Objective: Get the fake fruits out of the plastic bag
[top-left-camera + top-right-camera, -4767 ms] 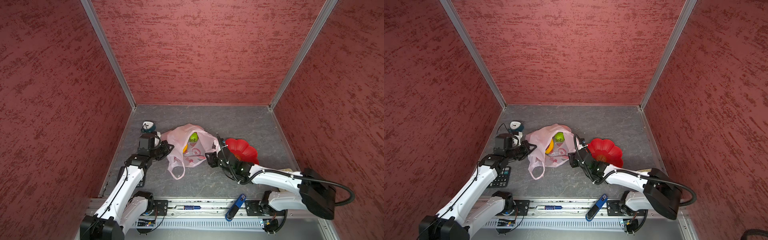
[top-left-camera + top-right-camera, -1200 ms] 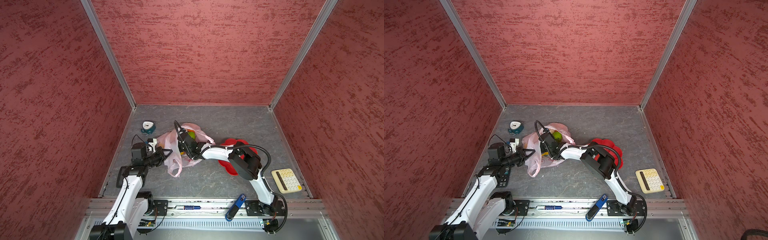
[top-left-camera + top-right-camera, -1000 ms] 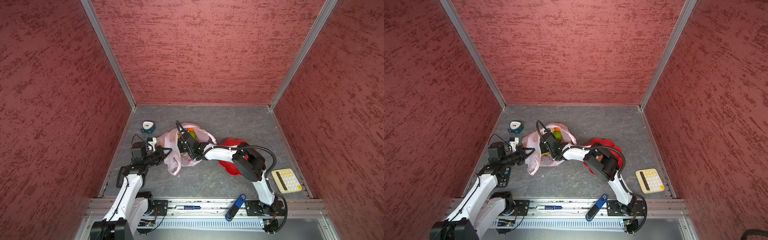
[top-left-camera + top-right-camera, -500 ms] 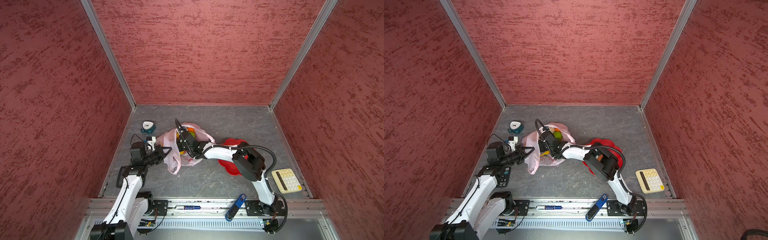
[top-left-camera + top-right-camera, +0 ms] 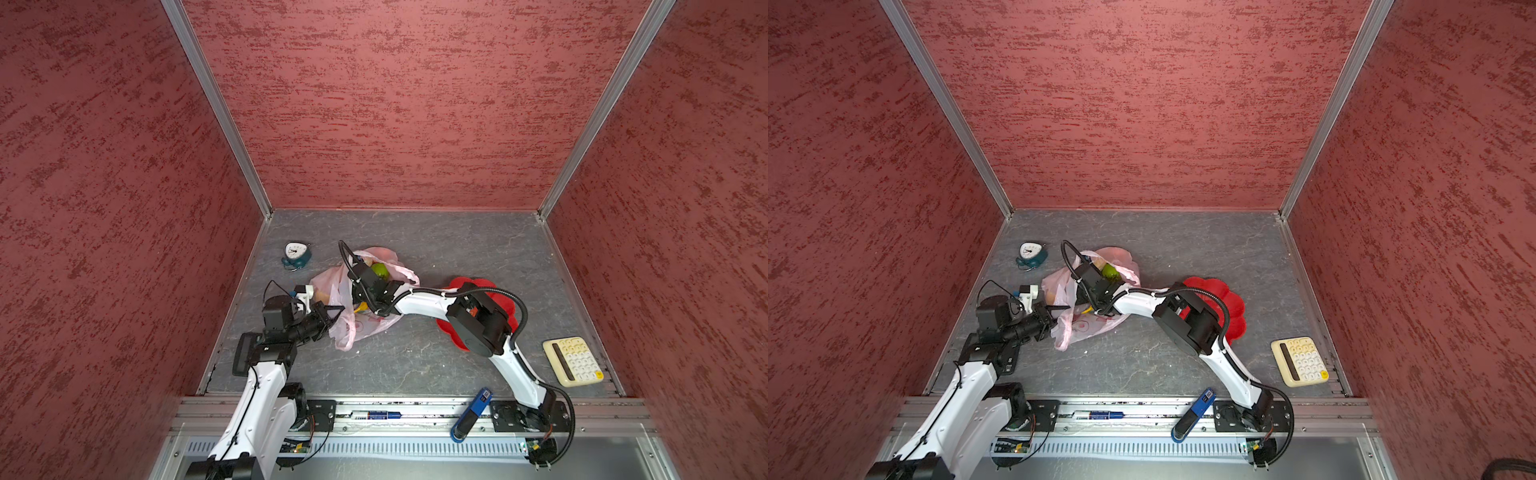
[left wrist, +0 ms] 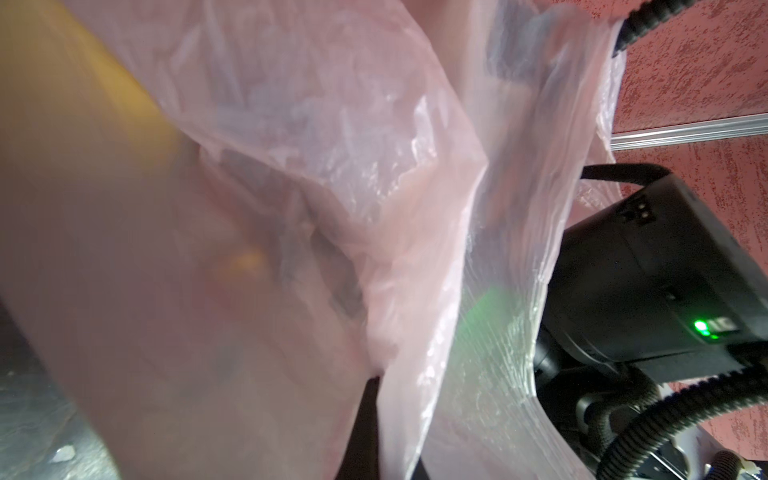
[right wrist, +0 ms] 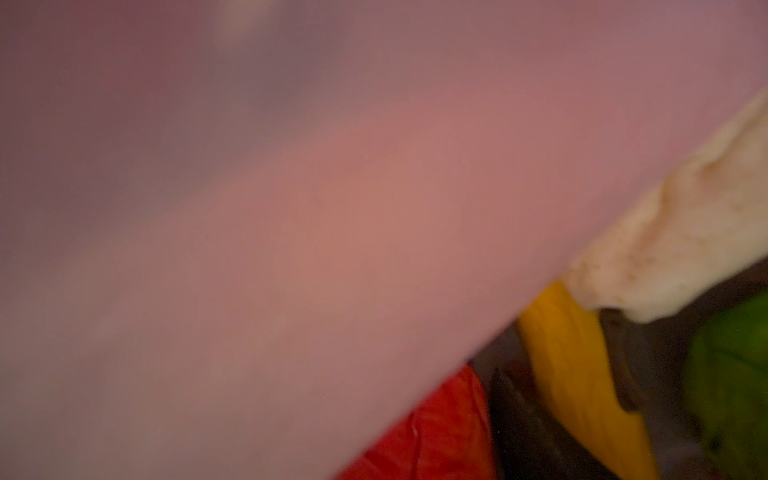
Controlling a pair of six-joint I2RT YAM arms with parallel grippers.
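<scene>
The left gripper (image 5: 337, 308) was clenched on the near-left edge of the bag (image 5: 368, 328), its 2 dark fingers closed together on a pinch of the thin pink film and holding that edge up off the table (image 5: 415, 365). From the left wrist camera the film (image 6: 291, 166) filled most of the frame and ran down to a dark finger (image 6: 363, 419).

The right gripper (image 5: 360, 296) reached across the middle and down through the bag's mouth. Its tips were buried among the fruits, and I could not tell whether it was released or grasping anything.

All the fruits that showed lay inside the bag, which sat on the table left of centre. A green ball (image 5: 380, 271) was at the far side of the opening, just beside the right wrist. The right wrist camera, half covered by blurred pink film (image 7: 249, 208), showed a banana (image 7: 577, 374), a strawberry (image 7: 436, 428), 1 cream lump (image 7: 685, 232) and the green ball (image 7: 731, 374) packed close together.

Further out, a red plate (image 5: 512, 309) lay under the right arm's elbow, a cream calculator (image 5: 573, 360) sat near the right wall, and a small clock (image 5: 296, 254) stood beyond the bag near the left wall.
</scene>
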